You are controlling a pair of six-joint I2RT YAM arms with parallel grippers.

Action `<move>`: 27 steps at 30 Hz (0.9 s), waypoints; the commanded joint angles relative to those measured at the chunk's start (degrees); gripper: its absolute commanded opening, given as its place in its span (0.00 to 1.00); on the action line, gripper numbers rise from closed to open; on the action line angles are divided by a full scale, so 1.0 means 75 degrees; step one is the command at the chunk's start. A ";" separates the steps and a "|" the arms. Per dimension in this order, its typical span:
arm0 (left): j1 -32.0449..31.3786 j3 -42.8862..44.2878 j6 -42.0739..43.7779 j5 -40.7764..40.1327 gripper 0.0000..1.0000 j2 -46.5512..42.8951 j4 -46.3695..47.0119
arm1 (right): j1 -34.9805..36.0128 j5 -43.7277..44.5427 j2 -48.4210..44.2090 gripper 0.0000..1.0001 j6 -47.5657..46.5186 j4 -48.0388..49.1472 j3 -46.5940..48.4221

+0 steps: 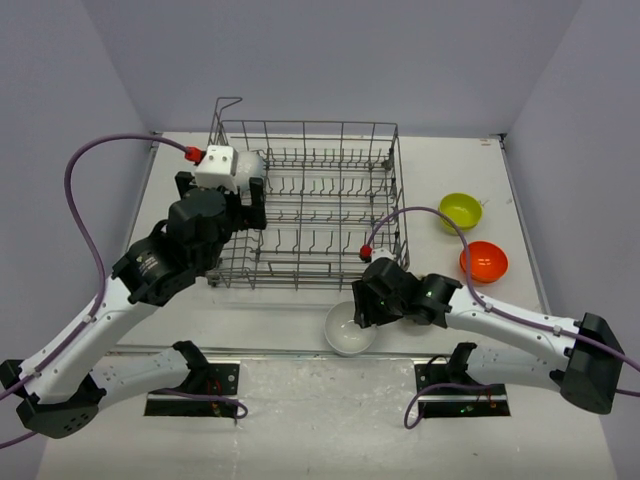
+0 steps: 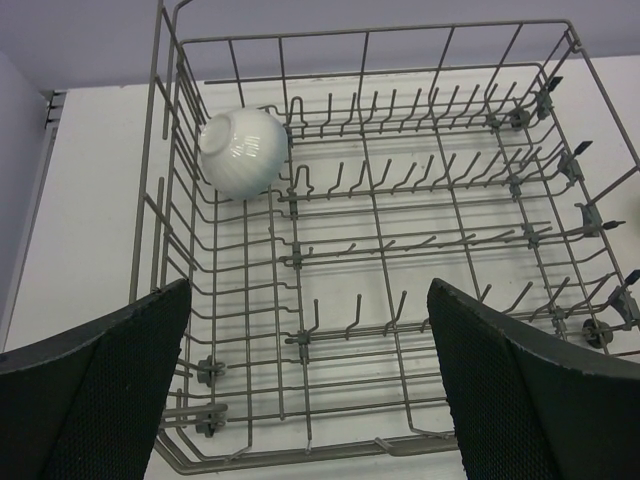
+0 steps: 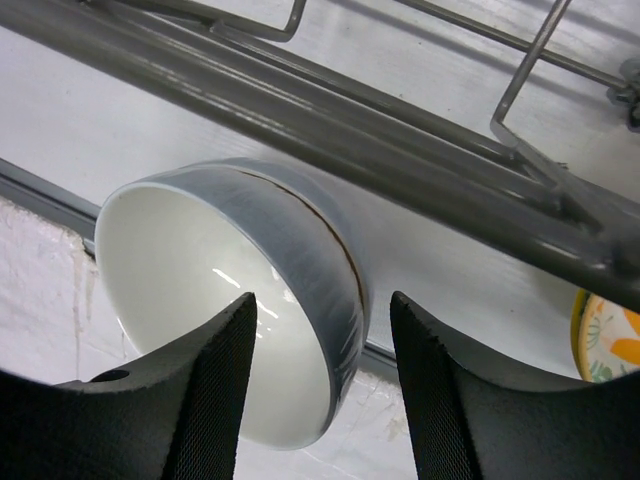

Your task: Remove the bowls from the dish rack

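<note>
The grey wire dish rack [image 1: 310,205] stands mid-table. One white bowl [image 1: 250,166] [image 2: 242,150] leans on its side in the rack's back left corner. My left gripper [image 1: 248,205] [image 2: 310,390] hovers open over the rack's left part, short of that bowl and holding nothing. A second white bowl [image 1: 350,328] [image 3: 230,330] sits upright on the table in front of the rack. My right gripper [image 1: 362,305] [image 3: 322,380] straddles its rim, open, with a gap on both sides of the wall. A yellow-green bowl [image 1: 460,211] and an orange bowl [image 1: 484,261] rest to the right of the rack.
The rack's front rail [image 3: 350,120] runs just beyond the white bowl. A floral-patterned bowl [image 3: 605,340] shows at the right edge of the right wrist view. The table's front edge [image 1: 300,350] lies close under the white bowl. Purple-grey walls close in the table.
</note>
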 commanded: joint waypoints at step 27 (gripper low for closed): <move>-0.0002 -0.0380 -0.0139 0.0320 1.00 0.0655 0.0913 | 0.0018 0.0406 -0.0256 0.17 0.0039 -0.0457 0.0317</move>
